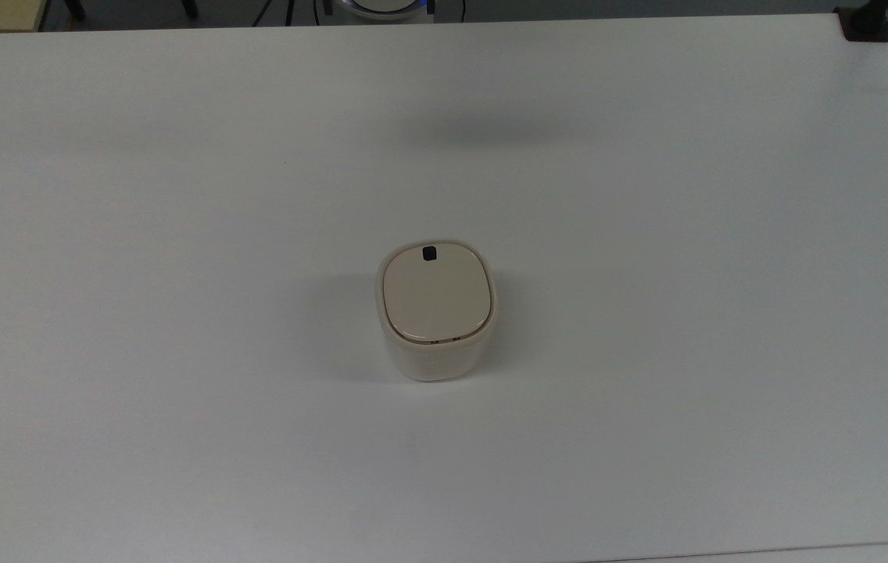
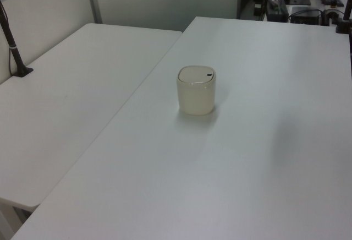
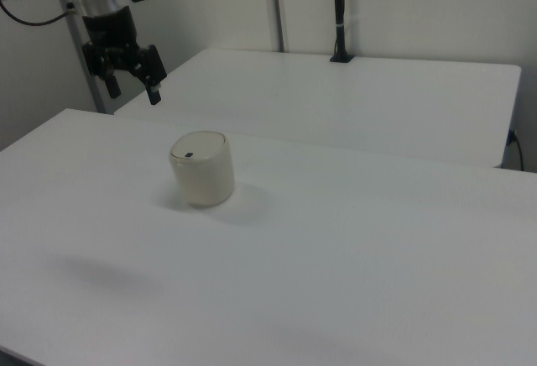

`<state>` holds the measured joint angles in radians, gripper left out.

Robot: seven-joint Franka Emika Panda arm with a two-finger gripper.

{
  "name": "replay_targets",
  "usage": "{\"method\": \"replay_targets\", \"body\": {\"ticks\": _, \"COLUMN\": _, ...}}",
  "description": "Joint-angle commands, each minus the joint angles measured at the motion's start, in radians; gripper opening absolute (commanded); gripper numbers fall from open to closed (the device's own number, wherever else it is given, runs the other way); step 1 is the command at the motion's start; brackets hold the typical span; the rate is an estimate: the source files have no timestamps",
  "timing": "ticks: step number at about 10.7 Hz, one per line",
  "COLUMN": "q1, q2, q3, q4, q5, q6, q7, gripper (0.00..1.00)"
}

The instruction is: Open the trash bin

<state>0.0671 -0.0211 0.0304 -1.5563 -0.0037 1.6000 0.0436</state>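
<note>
The trash bin (image 1: pixel 435 309) is a small cream-white rounded-square tub standing upright near the middle of the white table (image 1: pixel 647 234). Its flat beige lid (image 1: pixel 434 301) lies shut, with a small black square latch (image 1: pixel 428 252) at the lid's far edge in the top view. The bin (image 2: pixel 196 90) stands alone in the left view. In the right view my gripper (image 3: pixel 133 91) hangs open in the air, above and to the right view's left of the bin (image 3: pixel 202 169), well apart from it, with nothing between its fingers.
A second white table (image 2: pixel 66 102) adjoins along the left view's left. A black post (image 3: pixel 338 13) is clamped at its far edge. Another black clamp (image 1: pixel 866 23) sits at the top view's upper right corner. The arm's shadow (image 1: pixel 483 129) falls on the table.
</note>
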Motion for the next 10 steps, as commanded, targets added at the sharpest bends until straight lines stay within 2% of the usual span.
{"method": "replay_targets", "body": {"ticks": 1, "q1": 0.005, "q2": -0.031, "q3": -0.001, "q4": -0.034, "q5": 0.005, "q6": -0.008, "q7": -0.004, "gripper": 1.00}}
{"method": "replay_targets", "body": {"ticks": 8, "q1": 0.000, "q2": -0.030, "q3": -0.001, "q4": -0.034, "q5": 0.007, "q6": -0.005, "q7": -0.001, "gripper": 1.00}}
{"method": "replay_targets", "body": {"ticks": 10, "q1": 0.002, "q2": -0.013, "q3": -0.001, "q4": -0.033, "q5": 0.008, "q6": 0.006, "q7": 0.004, "gripper": 0.87}}
